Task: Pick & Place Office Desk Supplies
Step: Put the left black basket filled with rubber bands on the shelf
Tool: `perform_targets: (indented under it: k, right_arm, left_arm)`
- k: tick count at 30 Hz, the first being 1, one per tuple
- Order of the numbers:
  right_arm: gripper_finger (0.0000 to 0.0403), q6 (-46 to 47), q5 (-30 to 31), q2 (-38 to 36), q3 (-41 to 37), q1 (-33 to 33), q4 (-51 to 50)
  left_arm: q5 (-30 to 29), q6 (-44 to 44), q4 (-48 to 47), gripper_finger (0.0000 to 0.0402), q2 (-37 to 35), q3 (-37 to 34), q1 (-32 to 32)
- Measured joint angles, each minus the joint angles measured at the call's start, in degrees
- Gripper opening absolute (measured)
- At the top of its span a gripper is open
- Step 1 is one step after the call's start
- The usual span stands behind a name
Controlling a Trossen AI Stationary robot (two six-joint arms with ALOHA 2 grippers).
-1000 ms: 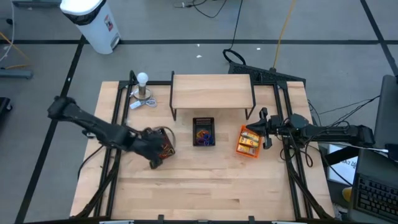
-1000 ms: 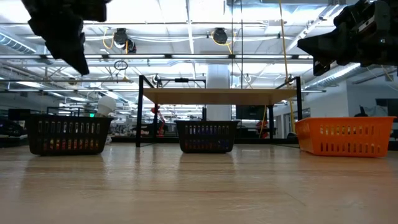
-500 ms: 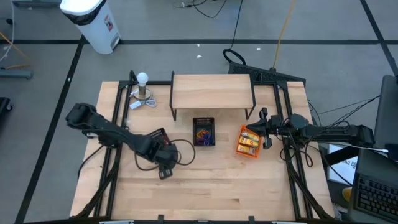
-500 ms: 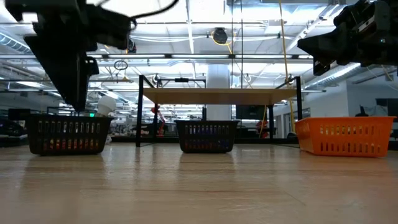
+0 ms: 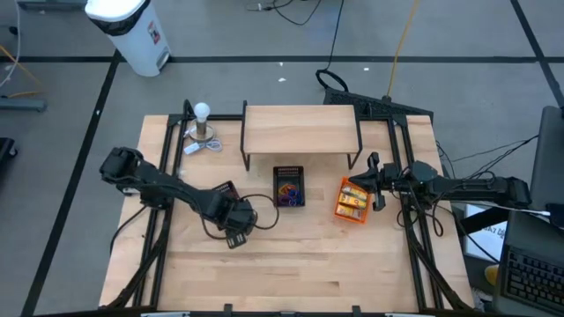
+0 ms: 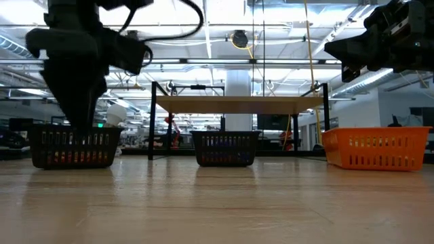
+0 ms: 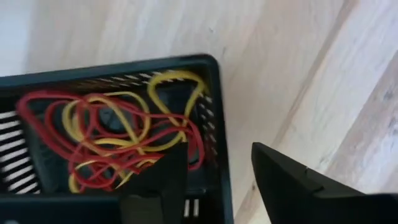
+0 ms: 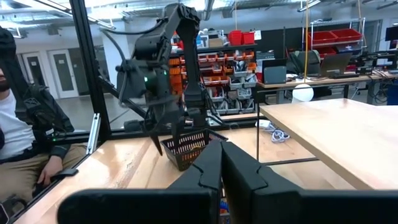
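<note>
Red and yellow rubber bands [image 7: 118,134] lie tangled in the left black mesh bin [image 7: 214,112], which stands on the table [image 6: 71,146]. My left gripper [image 7: 217,180] is open and points down at the bin's corner, about level with the rim [image 6: 80,120]. One finger is over the bin's inside, the other over the bare table; the bin's rim is between them. In the high view it sits at the bin's near right [image 5: 236,234]. My right gripper [image 8: 222,163] is shut on nothing and hangs high beside the orange bin's right side [image 5: 374,183].
The middle black bin [image 5: 288,186] holds blue and orange bits. The orange bin [image 5: 352,201] holds yellow packets. A wooden shelf [image 5: 300,129] spans the back, with a white bulb [image 5: 203,113] to its left. A person [image 8: 15,134] sits beyond the table's edge.
My left gripper has swung a little toward the table's right edge and come down from high above to rim height at the left black bin. The arm's elbow has followed it rightward.
</note>
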Motion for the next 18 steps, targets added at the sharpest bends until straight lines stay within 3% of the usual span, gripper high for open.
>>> perform_targets:
  k: [11,18]
  right_arm:
    - [0.0,0.1,0.0,0.0,0.0,0.0,0.1]
    - [0.0,0.1,0.0,0.0,0.0,0.0,0.2]
  left_arm:
    - [0.5,1.6,-0.4,0.0127,3.9,0.0,0.5]
    - [1.5,4.7,-0.7,0.0012,3.9,0.0,-0.2]
